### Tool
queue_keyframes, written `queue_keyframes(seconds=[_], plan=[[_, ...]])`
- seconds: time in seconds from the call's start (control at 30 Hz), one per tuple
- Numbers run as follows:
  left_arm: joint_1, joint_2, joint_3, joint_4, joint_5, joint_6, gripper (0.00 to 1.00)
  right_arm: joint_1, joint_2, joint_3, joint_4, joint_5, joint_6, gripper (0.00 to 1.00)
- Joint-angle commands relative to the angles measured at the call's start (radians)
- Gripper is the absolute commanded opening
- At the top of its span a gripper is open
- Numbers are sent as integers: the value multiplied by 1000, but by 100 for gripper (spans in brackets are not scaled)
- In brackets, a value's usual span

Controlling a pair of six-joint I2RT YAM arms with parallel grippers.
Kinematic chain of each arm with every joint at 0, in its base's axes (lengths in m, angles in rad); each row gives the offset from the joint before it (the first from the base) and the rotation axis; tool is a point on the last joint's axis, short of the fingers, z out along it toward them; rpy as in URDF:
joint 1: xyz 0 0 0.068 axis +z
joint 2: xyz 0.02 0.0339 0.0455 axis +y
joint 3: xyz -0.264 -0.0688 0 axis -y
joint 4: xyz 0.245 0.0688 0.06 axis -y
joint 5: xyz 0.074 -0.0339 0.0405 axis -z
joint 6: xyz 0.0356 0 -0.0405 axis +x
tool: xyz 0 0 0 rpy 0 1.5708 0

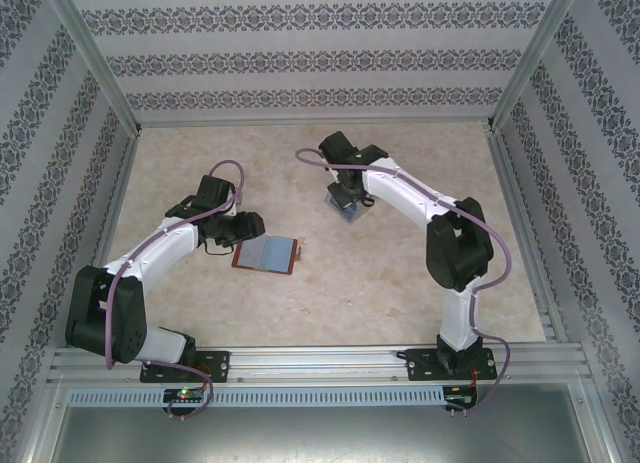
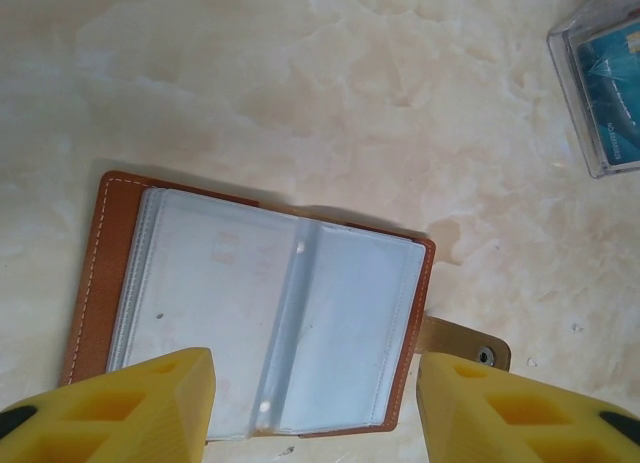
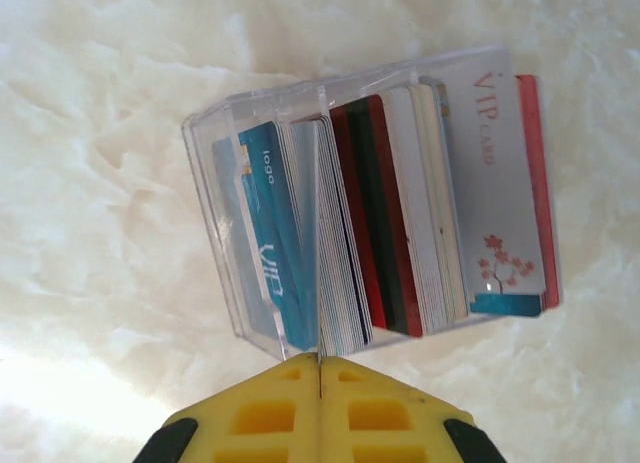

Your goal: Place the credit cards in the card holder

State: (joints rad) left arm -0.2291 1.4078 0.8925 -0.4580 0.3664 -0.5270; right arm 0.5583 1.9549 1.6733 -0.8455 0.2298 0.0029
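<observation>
The credit cards (image 3: 400,213) stand on edge in a clear plastic box (image 3: 212,183) on the table (image 3: 100,103). They are well apart from the card holder (image 2: 260,313), which lies open, sleeves up, by the left arm. The step in hand looks like picking a card. The right gripper (image 3: 320,408) sits at the box's near edge, fingers pressed together, their seam in line with a thin edge in the stack. The left gripper (image 2: 315,403) hovers over the holder, fingers apart and empty. The next move calls for lifting a single card clear and carrying it to a sleeve mouth. Whether a card is actually nipped cannot be told, and the sleeve openings are hard to make out.
</observation>
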Motion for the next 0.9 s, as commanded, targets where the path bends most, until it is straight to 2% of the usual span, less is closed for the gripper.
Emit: queue_keyframes(seconds=[0.0, 0.13, 0.23, 0.3, 0.43, 0.57, 0.63, 0.77, 0.87], plan=[[2, 11, 32, -31, 10, 12, 57, -17, -68, -49, -1, -124, 55, 1], [21, 18, 12, -44, 15, 12, 61, -14, -151, -151, 71, -253, 155, 2], [30, 41, -8, -51, 21, 5, 63, 28, -213, -252, 174, -320, 270, 1], [33, 66, -21, -47, 15, 10, 64, 58, -253, -336, 283, -384, 381, 1], [38, 111, -36, -21, 28, 9, 65, 109, -327, -543, 620, -569, 671, 2], [43, 112, -57, 16, 40, 7, 64, 180, -295, -634, 861, -663, 860, 4], [48, 108, -65, 20, 42, 12, 62, 219, -244, -644, 954, -674, 914, 5], [72, 112, -79, 12, 14, -2, 43, 253, -121, -639, 1131, -718, 1025, 4], [103, 122, -96, 24, 25, -16, 36, 252, -60, -640, 1172, -716, 1078, 4]])
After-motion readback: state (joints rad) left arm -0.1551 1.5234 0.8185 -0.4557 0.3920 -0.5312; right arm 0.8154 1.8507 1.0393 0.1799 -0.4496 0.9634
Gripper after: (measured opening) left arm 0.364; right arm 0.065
